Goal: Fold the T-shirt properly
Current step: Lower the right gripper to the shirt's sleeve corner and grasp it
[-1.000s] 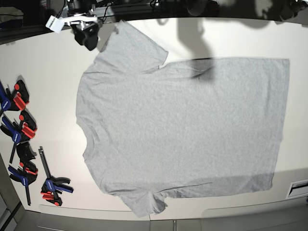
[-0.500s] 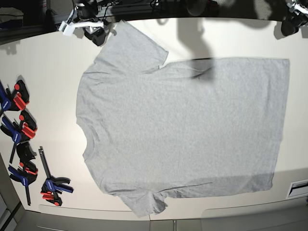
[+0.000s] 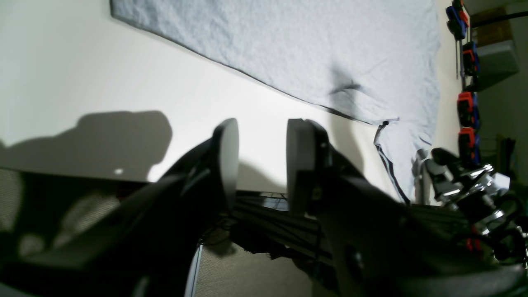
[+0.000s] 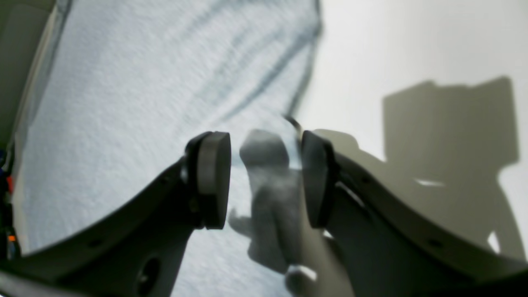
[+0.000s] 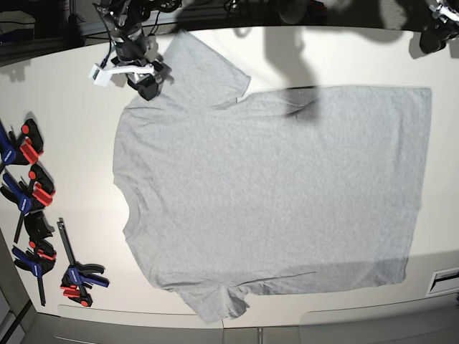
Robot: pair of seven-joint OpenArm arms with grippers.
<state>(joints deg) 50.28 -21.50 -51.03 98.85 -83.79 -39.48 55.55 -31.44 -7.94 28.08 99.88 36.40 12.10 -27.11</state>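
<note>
**Zero folds made: shirt flat, both grippers empty**

Nothing of the fold is done as far as I can judge. The large light heather-grey short-sleeved cotton T-shirt [image 5: 272, 193] lies spread flat and plain side up on the white tabletop [image 5: 72, 143], collar toward the base view's left, hem toward its right, both sleeves out. Every fold is left: sleeves in, sides over, then hem toward collar.

Right gripper [image 5: 145, 79]: at the far sleeve, near its shoulder end. In the right wrist view [image 4: 264, 181] its jaws stand parted with grey cloth and the shirt's shoulder-side edge showing in the gap between them; the pads grasp nothing. I read this as lining up for a first pinch at the shoulder.

Left gripper [image 3: 262, 161]: jaws parted, nothing between them, over bare table beside the shirt's side edge. Well apart from the cloth.

Hard to make out:
- Base view shows only a dark bit of the left arm at the top right corner; just the finger tips are in view there.
- Right wrist view is blurred; I cannot tell whether the pads touch the cloth or hang above it.
- Underside of the shirt is hidden.
- Red, blue and black bar clamps [image 5: 32, 208] lie at the left table edge, clear of the shirt.
</note>
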